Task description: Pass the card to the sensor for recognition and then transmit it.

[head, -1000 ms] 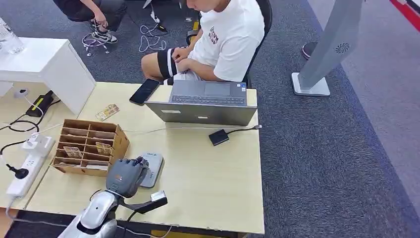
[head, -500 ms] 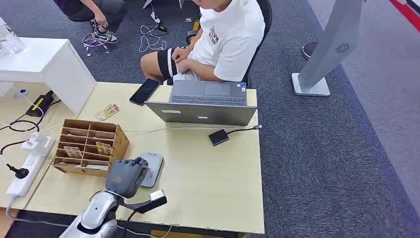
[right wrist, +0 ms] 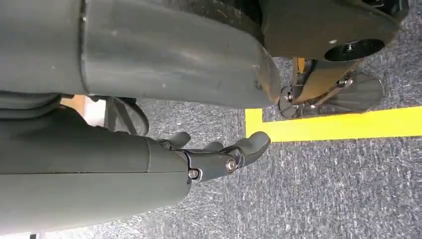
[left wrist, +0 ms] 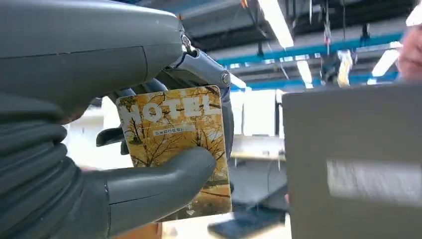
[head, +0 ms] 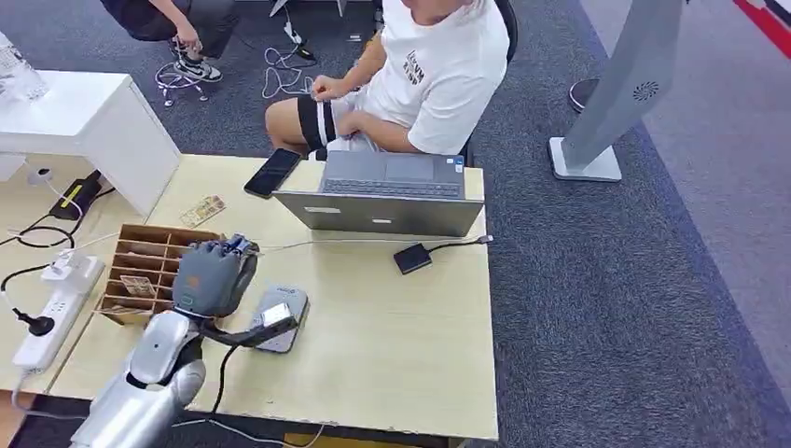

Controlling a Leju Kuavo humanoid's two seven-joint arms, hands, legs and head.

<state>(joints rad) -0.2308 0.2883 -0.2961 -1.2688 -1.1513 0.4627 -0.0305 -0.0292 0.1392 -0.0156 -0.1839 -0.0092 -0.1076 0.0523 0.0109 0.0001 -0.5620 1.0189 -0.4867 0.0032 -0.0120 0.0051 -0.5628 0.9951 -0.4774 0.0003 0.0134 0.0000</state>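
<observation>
1. Head view: the left hand (head: 215, 277) is hovering above the table (head: 392, 336), between the wooden box (head: 140, 271) and the sensor (head: 280, 317), near the laptop (head: 382, 196).
2. Left wrist view: the thumb (left wrist: 164, 181) is pressing the card (left wrist: 174, 144) against the fingers; the card is standing near the laptop lid.
3. Right wrist view: the right hand (right wrist: 219, 157) is hanging over the carpet (right wrist: 323, 189), fingers apart, holding nothing.

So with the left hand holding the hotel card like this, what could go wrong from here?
1. The card is pinched only between the thumb and the fingers of the left hand, with its far end free, so it might slip during a fast move.
2. The hand hovers by the wooden organizer; it could bump it.
3. A white cable crosses the table near the laptop and might snag.
</observation>
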